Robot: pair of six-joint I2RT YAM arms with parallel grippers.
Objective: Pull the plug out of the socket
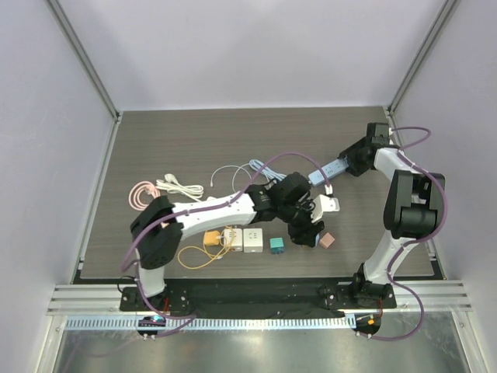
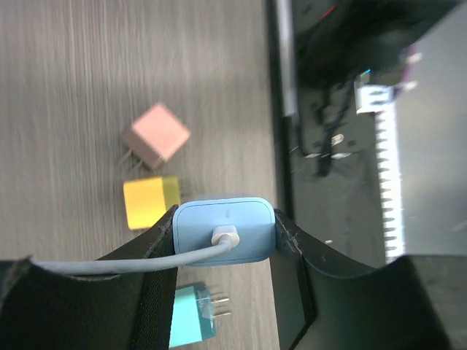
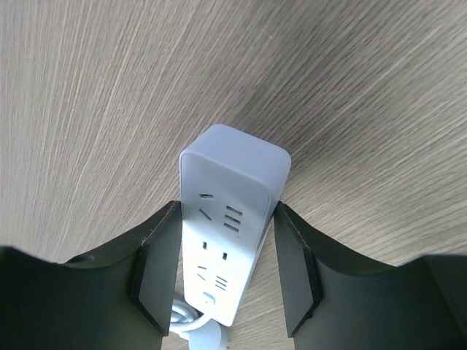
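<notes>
My left gripper [image 2: 226,223] is shut on a light blue plug [image 2: 248,217], held above the table with its blue cable [image 2: 109,264] trailing left. In the top view the left gripper [image 1: 309,231] is near the table's front middle and hides the plug. My right gripper [image 3: 228,246] is shut on the pale power strip [image 3: 230,211], which is tilted, its gripped end off the table. The sockets that show are empty. In the top view the strip [image 1: 330,169] lies at the right, with the right gripper [image 1: 351,161] on its far end, well apart from the left gripper.
Below the left gripper lie a pink charger [image 2: 155,135], a yellow one [image 2: 149,202] and a teal one [image 2: 191,315]. The table's black front rail [image 2: 292,109] is close. Two white chargers [image 1: 242,239], a yellow cable [image 1: 203,252], a pink coil [image 1: 142,193] and a white cable [image 1: 178,186] lie to the left.
</notes>
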